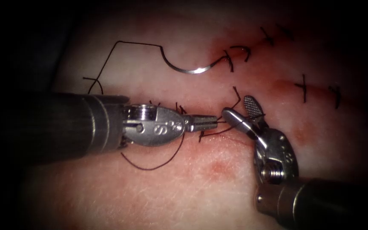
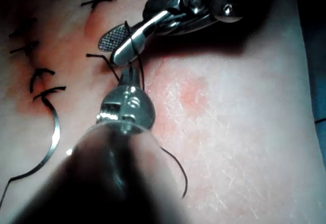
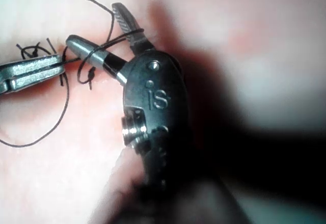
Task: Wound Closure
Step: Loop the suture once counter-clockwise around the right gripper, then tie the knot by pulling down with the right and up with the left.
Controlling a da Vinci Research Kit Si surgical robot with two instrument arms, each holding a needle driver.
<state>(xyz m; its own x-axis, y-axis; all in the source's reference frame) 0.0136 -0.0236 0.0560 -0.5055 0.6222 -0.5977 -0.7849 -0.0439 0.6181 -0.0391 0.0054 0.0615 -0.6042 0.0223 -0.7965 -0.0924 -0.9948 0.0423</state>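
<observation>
The curved needle (image 1: 190, 70) lies free on the tissue (image 1: 158, 196) beyond the cut, held by neither tool and not in the tissue; it also shows as needle (image 2: 55, 132). Its thread (image 1: 141, 42) runs left, then bends down toward the left tool's shaft. My left tool (image 1: 214, 123) is shut on the thread at the cut, tip to tip with my right tool (image 1: 237, 106). The right tool's jaws stand open, with thread looped around one jaw (image 3: 86, 58). The left wrist view shows the left tool (image 2: 130, 76) under the open right tool (image 2: 109, 50).
Several finished dark stitches (image 1: 303, 87) cross the reddened cuts at the upper right. A slack loop of thread (image 1: 158, 166) lies on the tissue below the left tool. A short thread end (image 1: 235, 90) sticks up by the right tool.
</observation>
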